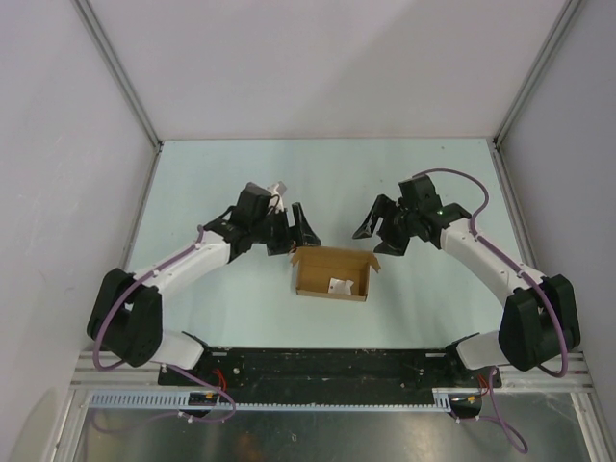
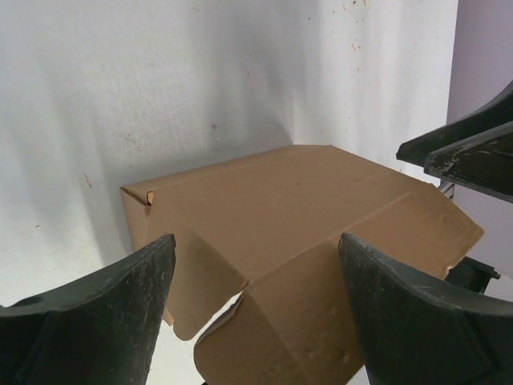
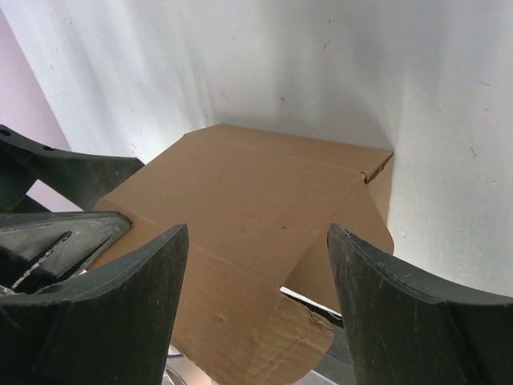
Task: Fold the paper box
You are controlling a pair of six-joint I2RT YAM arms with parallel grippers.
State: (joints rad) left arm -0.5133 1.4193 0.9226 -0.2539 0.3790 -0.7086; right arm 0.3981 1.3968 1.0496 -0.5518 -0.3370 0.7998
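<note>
Nearest the camera above, the two arm bases sit on a black rail (image 1: 318,366) at the table's near edge; just beyond it, about midway between the arms, the paper box (image 1: 332,272) lies on the pale table (image 1: 241,173), a small brown oblong carton with its top open and a short flap (image 1: 370,262) sticking out at its far right corner; a white scrap (image 1: 340,285) lies inside it on the floor of the carton; a little farther on, the left gripper (image 1: 294,234) hangs just beside the box's far left corner with its fingers spread wide and nothing between them, though whether a fingertip touches the cardboard cannot be told from above; the right gripper (image 1: 382,231) hangs near the far right corner, a small gap away from the flap, its fingers likewise spread and empty; from the left wrist, the left gripper (image 2: 256,257) frames the paper box (image 2: 296,216), which stands ahead of the fingers rather than clasped by them, and the dark right gripper (image 2: 465,152) shows past the box at the right edge; from the right wrist, the right gripper (image 3: 256,241) frames the paper box (image 3: 256,184) in the same way, with the left gripper (image 3: 56,200) beyond it on the left; farthest off, bare table runs back to the white walls (image 1: 327,67).
</note>
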